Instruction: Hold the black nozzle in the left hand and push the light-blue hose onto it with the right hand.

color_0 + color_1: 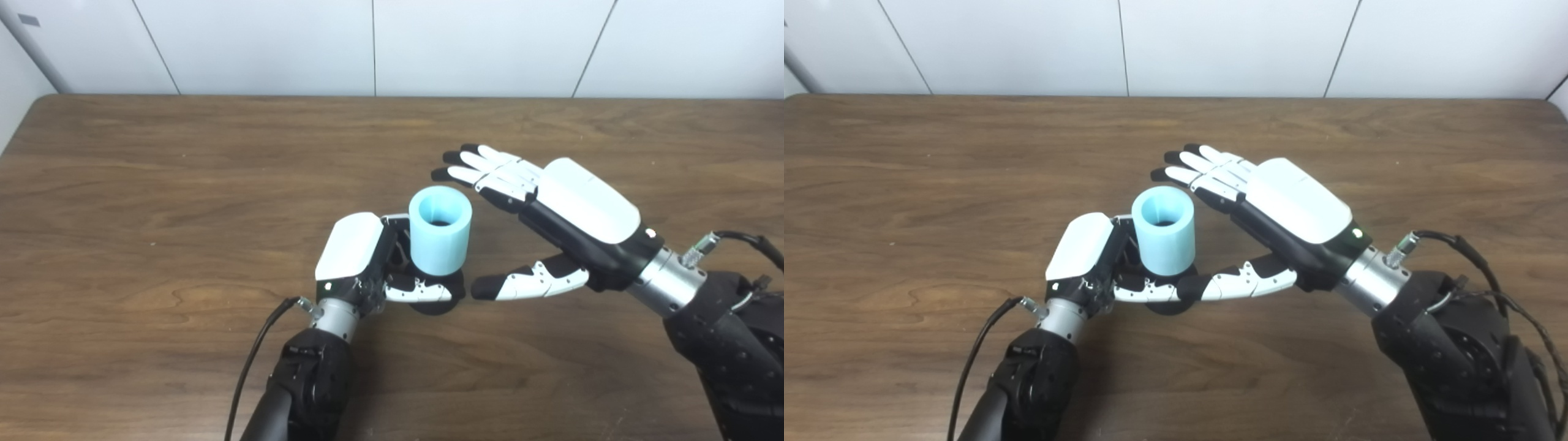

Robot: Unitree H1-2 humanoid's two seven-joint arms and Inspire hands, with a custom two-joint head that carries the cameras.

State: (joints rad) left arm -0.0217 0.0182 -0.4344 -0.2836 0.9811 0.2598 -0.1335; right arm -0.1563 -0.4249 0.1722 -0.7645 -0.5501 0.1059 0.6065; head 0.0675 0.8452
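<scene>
Hose [440,231] upright at frame centre, seated on the nozzle [438,301] held above the table [153,184].
Light-blue and short, the hose stands open end up, its inside dark. The black nozzle shows only below it, gripped by the left hand [367,260], whose fingers wrap its base. The right hand [551,220] is just right of the hose, fingers spread, holding nothing, thumb pointing at the nozzle.

You find no readable text, label, brand, number or sign on anything in either view.
</scene>
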